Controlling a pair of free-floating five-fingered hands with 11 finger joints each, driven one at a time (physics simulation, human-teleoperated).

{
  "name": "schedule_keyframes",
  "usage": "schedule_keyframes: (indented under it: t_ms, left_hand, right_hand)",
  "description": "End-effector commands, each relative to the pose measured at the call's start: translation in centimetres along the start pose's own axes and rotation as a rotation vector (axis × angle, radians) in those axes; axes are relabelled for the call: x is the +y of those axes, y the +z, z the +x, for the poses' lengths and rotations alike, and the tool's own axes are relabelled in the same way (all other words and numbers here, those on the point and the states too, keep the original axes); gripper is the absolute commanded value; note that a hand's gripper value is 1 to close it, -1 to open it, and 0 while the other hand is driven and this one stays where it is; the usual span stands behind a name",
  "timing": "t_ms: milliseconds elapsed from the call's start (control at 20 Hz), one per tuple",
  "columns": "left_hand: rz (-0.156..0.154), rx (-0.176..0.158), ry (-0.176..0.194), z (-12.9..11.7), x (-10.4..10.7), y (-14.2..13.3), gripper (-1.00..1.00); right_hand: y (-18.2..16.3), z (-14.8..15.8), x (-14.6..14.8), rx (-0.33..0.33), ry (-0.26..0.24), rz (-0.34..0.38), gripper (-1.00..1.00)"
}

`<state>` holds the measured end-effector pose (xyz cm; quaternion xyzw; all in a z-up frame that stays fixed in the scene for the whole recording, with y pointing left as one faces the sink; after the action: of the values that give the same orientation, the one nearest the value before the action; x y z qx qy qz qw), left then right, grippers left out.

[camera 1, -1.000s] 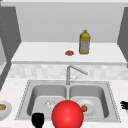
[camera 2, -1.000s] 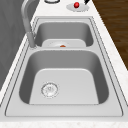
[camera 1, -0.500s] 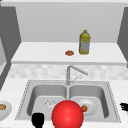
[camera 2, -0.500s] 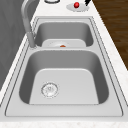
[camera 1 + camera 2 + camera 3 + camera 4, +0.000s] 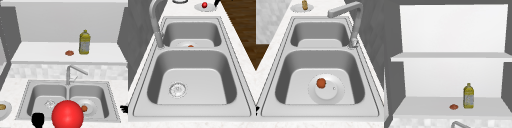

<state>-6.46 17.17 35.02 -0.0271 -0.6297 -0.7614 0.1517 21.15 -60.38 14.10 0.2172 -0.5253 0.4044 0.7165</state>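
Little has changed over the last second: my right hand has sunk slightly, while my left hand, the ball and every dish sit exactly where they sat in the earlier front and left side views, so I judge the work almost at a standstill for now.

My left hand [image 5: 38, 120] hangs at the front edge of the sink [image 5: 25, 96], before the left basin and just left of the big red ball [image 5: 67, 115]. It reads as a compact dark shape; I cannot tell whether its fingers are curled or straight, nor whether it touches the ball.

My right hand [image 5: 124, 108] floats at the right edge of the front view, over the counter [image 5: 12, 87] beside the right basin, apart from everything. Its fingers point toward the sink and look straight, released, holding nothing.

The ball floats in front of the divider between the basins, covering part of both in the front view.

In the right basin lies a plate [image 5: 331, 92] with a small orange piece [image 5: 321, 83] on it. The left basin shows its bare drain [image 5: 177, 89]. A dish [image 5: 3, 111] with a brown item sits on the counter left of the sink. On the shelf [image 5: 421, 103] above stand a yellow bottle [image 5: 468, 96] and a small reddish item [image 5: 453, 106] just beside it
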Motion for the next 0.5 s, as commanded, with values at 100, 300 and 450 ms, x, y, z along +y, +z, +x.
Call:
schedule_keyframes:
  t_ms: [100, 300, 450]
  left_hand:
    - [0.000, 0.000, 0.000, 0.00, 0.00, 0.00, 0.00]
    - [0.000, 0.000, 0.000, 0.00, 0.00, 0.00, 0.00]
    - [0.000, 0.000, 0.000, 0.00, 0.00, 0.00, 0.00]
  right_hand:
    - [0.15, -0.03, 0.21, 0.093, 0.144, 0.035, -1.00]
    - [0.24, -0.05, 0.34, 0.139, 0.186, 0.042, -1.00]
    - [0.33, -0.07, 0.46, 0.173, 0.216, 0.040, -1.00]
